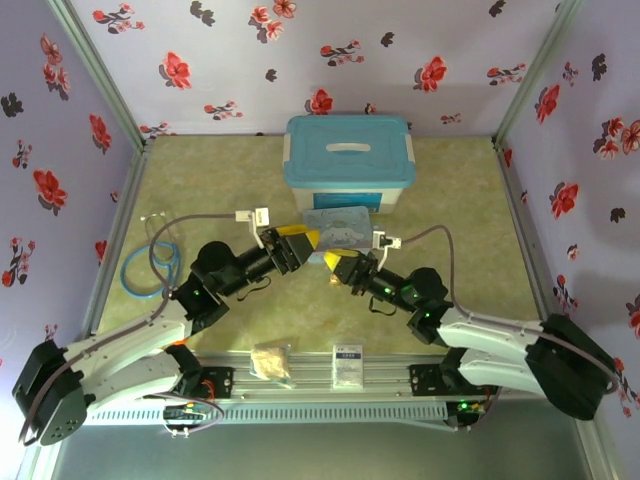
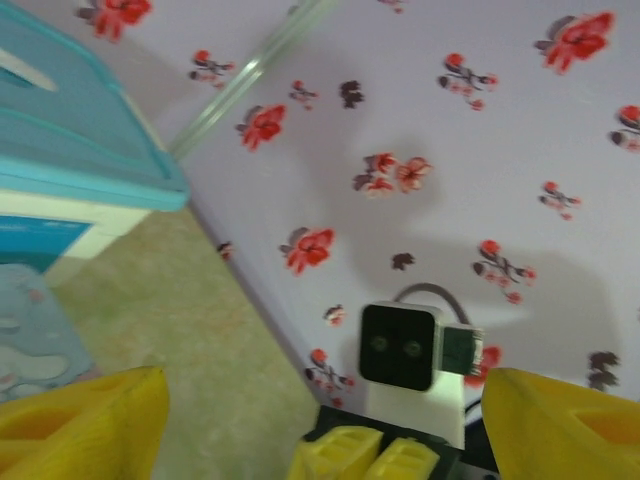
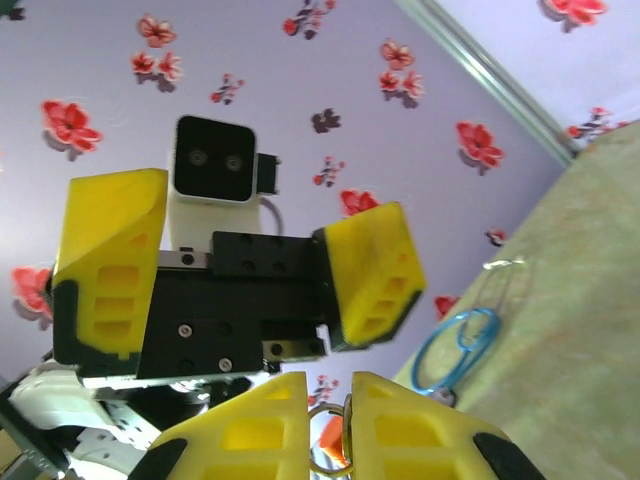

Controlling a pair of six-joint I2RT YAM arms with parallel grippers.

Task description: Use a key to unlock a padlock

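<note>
padlock (image 3: pixel 328 438) pinched in right gripper (image 3: pixel 330 388)

we saw its thin metal loop between the right fingers, which were nearly closed on it, held above the table (image 1: pixel 200 185) near the blue box (image 1: pixel 348 160). left gripper (image 3: pixel 245 250) faced it, jaws wide and holding nothing.

Left claw (image 3: pixel 240 255) gapes wide; right claw (image 3: pixel 336 392) seems nearly shut.

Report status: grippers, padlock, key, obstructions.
Left gripper open, empty. Right gripper pinching a small metal loop, shackle or key ring, cannot tell. Blue cartoon tin close behind both.
</note>
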